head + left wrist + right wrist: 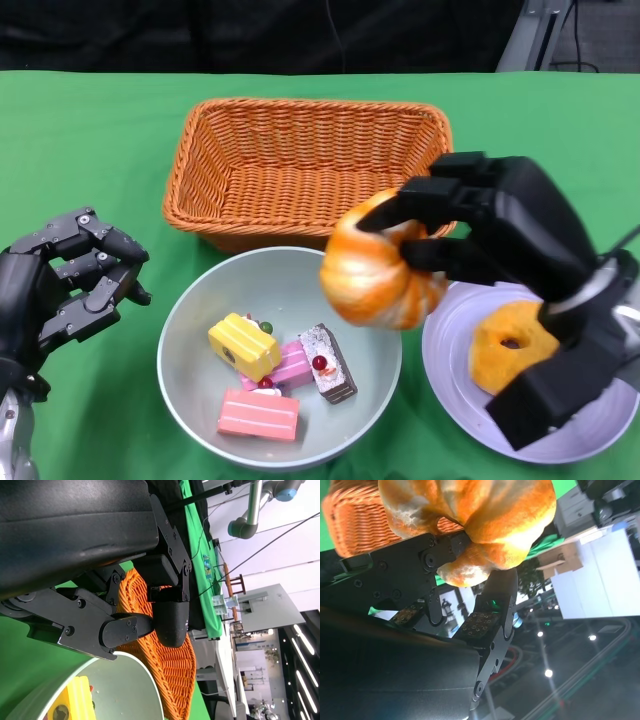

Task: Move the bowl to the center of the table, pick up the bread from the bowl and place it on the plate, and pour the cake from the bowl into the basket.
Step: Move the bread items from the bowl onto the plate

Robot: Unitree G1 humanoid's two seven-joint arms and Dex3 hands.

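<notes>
My right hand [490, 225] grips an orange twisted bread [382, 272] in the air above the right rim of the grey bowl [190, 310]; the right wrist view shows the bread [470, 520] filling the fingers. Several cake pieces lie in the bowl: a yellow one [243, 345], pink ones [259, 414] and a chocolate slice [330, 362]. To the right stands a pale purple plate [450, 350] holding a ring-shaped bread [513, 345]. The orange wicker basket [305, 165] stands behind the bowl. My left hand [70, 285] hovers left of the bowl with fingers curled, holding nothing.
Green cloth covers the table [90, 150]. The basket [172, 665] and bowl rim [125, 670] appear close to the left hand in its wrist view. A dark backdrop lies beyond the far table edge.
</notes>
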